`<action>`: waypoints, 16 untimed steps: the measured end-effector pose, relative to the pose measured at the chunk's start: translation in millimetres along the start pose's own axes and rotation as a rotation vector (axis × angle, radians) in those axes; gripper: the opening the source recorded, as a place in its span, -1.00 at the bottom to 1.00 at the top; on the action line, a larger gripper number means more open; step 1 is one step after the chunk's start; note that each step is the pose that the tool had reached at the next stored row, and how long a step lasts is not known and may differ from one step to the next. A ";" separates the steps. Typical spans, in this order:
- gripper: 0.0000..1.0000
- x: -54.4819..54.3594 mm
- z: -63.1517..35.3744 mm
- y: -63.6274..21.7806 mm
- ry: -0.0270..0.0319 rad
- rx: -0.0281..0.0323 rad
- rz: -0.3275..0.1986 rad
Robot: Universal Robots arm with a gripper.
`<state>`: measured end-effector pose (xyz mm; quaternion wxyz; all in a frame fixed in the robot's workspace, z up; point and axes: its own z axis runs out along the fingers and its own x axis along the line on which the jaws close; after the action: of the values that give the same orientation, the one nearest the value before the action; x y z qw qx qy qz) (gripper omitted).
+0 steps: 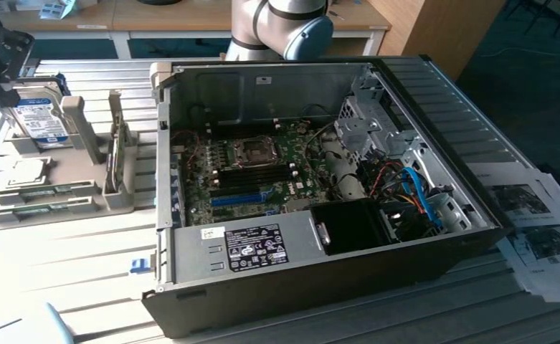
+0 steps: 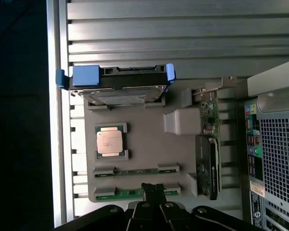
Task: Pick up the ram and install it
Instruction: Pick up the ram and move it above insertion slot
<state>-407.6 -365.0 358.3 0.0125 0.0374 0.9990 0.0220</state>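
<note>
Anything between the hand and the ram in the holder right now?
Nothing visible. The hand hangs over the nearest ram stick in the grey holder; the CPU and hard drive sit clear, farther along the holder.

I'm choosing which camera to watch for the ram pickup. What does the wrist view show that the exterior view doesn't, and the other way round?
Wrist view adds: the shut gripper poised by the tray's last slot, and the case's perforated panel with ports.
Exterior view adds: the motherboard inside the open case, the arm's joint and the printed papers.
Both share: the grey tray, the hard drive, the processor and the two ram sticks.
</note>
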 end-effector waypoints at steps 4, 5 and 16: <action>-0.80 0.3 4.7 -0.3 -0.0001 -0.0001 0.000; -0.80 0.4 5.7 -0.4 0.0000 0.0000 0.000; -0.80 1.4 15.7 -0.9 -0.0001 -0.0001 0.000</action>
<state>-408.7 -365.1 342.5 0.0125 0.0374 0.9990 0.0220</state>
